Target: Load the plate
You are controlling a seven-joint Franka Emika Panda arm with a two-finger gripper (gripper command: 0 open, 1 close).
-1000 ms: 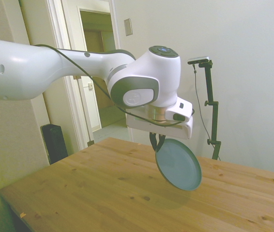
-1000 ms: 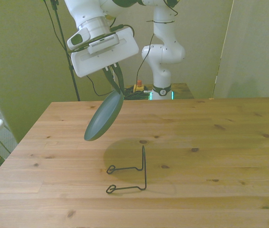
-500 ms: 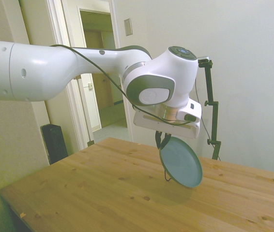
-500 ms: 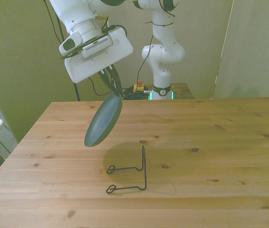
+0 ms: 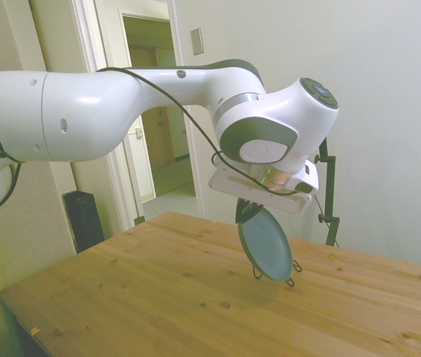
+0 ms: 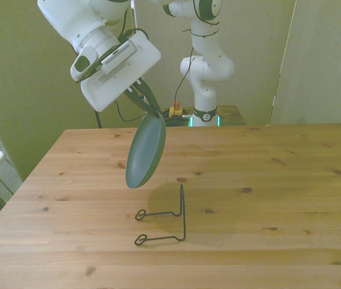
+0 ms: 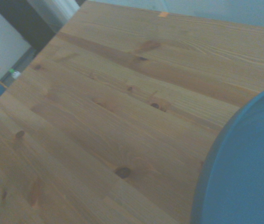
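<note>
The dark teal plate [image 6: 146, 151] hangs in the air, tilted close to upright, and my gripper [image 6: 155, 112] is shut on its upper rim. It hovers above the table, up and toward the front view's left of a black wire rack [image 6: 169, 220]. From the side, the plate [image 5: 265, 242] partly covers the wire rack [image 5: 291, 269], whose feet show just below it. The wrist view catches a curved piece of the plate [image 7: 244, 172] over bare wood.
A wooden table [image 6: 267, 180] carries only the wire rack. The base of my white robot arm [image 6: 205, 66] stands behind the table's far edge. An open doorway [image 5: 151, 126] and a black speaker [image 5: 84, 217] lie beyond the table in the side view.
The arm has swung the plate toward the wire rack and tipped it from a slant to nearly upright. The rack has not moved.
</note>
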